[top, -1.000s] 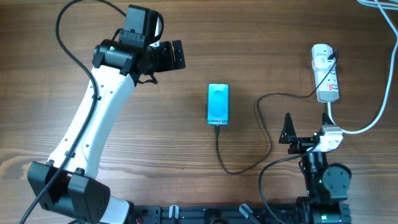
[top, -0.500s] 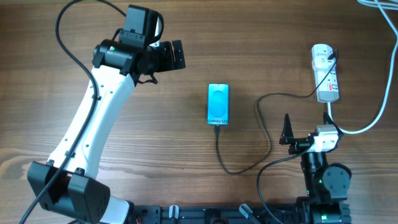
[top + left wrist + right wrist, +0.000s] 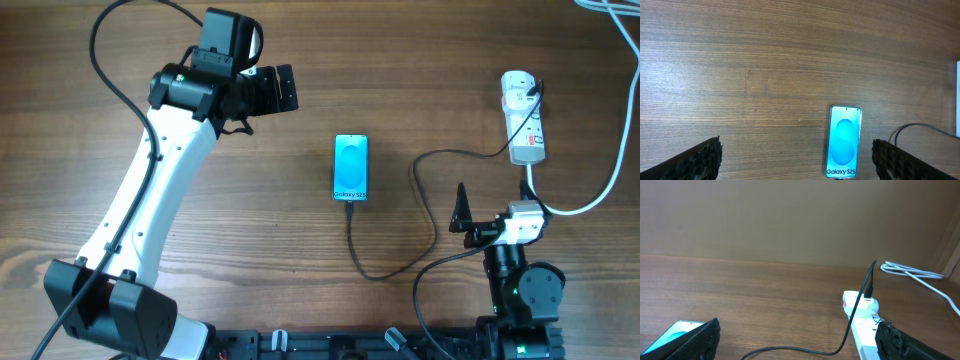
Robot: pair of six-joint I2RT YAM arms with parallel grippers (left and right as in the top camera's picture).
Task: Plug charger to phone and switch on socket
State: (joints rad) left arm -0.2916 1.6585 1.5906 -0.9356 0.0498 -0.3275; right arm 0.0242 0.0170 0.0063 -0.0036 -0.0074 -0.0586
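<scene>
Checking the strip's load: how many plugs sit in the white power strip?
1: a black plug at the far end of the socket, near the table's right edge.

Surfaces: table (image 3: 300, 290), brown wood grain, matt and smooth; phone (image 3: 351, 167), glossy glass-like screen; socket (image 3: 524, 130), smooth white plastic with slight sheen; charger (image 3: 350, 230), thin matt black cable; left arm (image 3: 150, 190), glossy white plastic shell; its finger pads (image 3: 699, 159), black, coarsely textured.
</scene>
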